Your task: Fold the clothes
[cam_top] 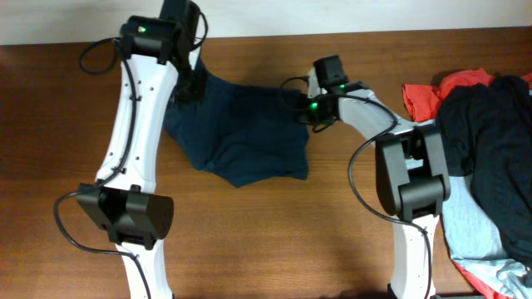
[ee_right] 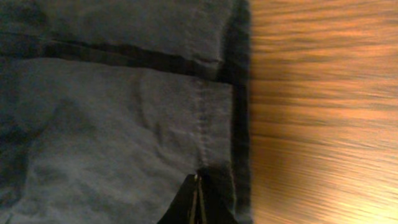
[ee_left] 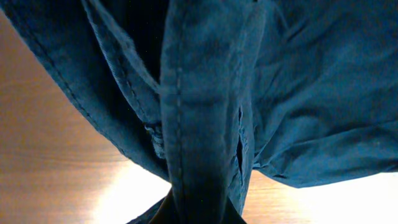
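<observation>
Your left claw [ee_left: 198, 210] is pinching the shorts [cam_top: 241, 137]. In the left wrist view a thick stitched fold of the dark blue cloth runs straight down into the claw at 6 o'clock. The cloth hides most of the fingers. Your right claw [ee_right: 197, 186] is pressed together on the shorts too. In the right wrist view its two dark tips meet at 6 o'clock, right by the stitched edge, and bare wood shows at 3 o'clock.

From above, the brown wooden table [cam_top: 274, 241] is the biggest thing you see. The shorts are much smaller. They sit around 11 o'clock from the middle of the table, spread out and wrinkly. Your left claw has them at their 10 o'clock corner, under the white arm, and that part hangs up off the wood. Your right claw has them at their 2 o'clock corner. The rest of the shorts lies flat on the wood between your two arms.

A pile of other clothes sits at 3 o'clock on the table, well apart from the shorts. A dark cloth [cam_top: 490, 133] is on top. A light blue shirt [cam_top: 470, 224] pokes out under it at 5 o'clock. A red cloth [cam_top: 424, 98] peeks out at 10 o'clock of the pile.
</observation>
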Robot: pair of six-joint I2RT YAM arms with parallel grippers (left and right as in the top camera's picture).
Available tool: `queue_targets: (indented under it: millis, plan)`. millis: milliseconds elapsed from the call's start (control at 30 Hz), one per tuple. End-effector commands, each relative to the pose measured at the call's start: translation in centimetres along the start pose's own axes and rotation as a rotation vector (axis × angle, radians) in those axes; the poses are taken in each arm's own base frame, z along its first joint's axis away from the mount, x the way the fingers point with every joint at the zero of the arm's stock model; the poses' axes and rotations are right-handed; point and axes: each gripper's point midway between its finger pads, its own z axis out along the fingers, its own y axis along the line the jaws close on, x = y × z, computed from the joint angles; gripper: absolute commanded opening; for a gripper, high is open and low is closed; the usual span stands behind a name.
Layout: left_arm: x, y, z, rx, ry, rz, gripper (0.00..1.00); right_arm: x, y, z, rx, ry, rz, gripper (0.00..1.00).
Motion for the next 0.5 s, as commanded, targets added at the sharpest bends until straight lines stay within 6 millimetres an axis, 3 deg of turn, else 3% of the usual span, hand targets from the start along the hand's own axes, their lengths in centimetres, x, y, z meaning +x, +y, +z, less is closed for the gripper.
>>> queue_targets:
  millis: [0,233,467]
  plan:
    - [-0.8,-1.3,-0.2,0.023,-0.027,0.003,0.0,-0.7,0.8,-2.0,-0.001,-0.026,-0.039,0.04]
    - [-0.4,-3.4,1.4,0.029,0.024,0.043,0.0,1.1,-0.7,-0.6,0.072,0.033,-0.061,0.04]
    - [-1.2,-5.7,1.2,0.06,-0.015,0.072,0.0,2.4,-2.6,0.7,0.139,0.072,-0.046,0.04]
